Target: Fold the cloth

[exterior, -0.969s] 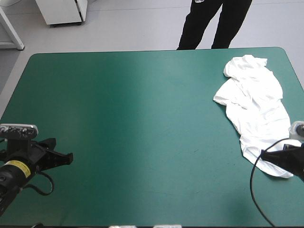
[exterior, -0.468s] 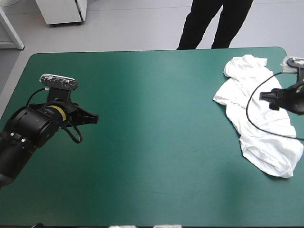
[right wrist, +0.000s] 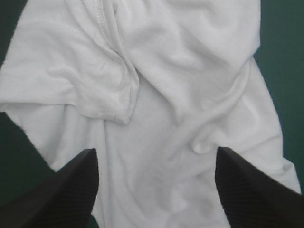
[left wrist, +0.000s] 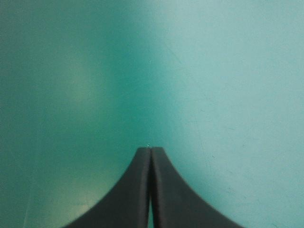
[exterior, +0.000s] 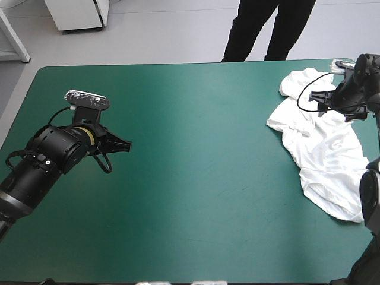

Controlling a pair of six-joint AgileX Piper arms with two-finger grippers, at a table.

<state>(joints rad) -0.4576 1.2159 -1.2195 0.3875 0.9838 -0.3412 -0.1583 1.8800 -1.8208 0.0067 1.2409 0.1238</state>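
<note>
While my left fingers (left wrist: pixel 135 194) press together in a point, empty over the bare teal-green surface (exterior: pixel 196 178), my right fingers (right wrist: pixel 71 190) stand wide apart, holding nothing, above the crumpled white short-sleeved T-shirt (exterior: pixel 332 154) by the far right corner. The left arm reaches in high. The right arm bends over the shirt, hiding part of its right edge.

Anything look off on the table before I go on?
Only the T-shirt: it lies crumpled and askew near the table's far right corner, close to the right edge. No damage shows. The right gripper hangs open over it.
</note>
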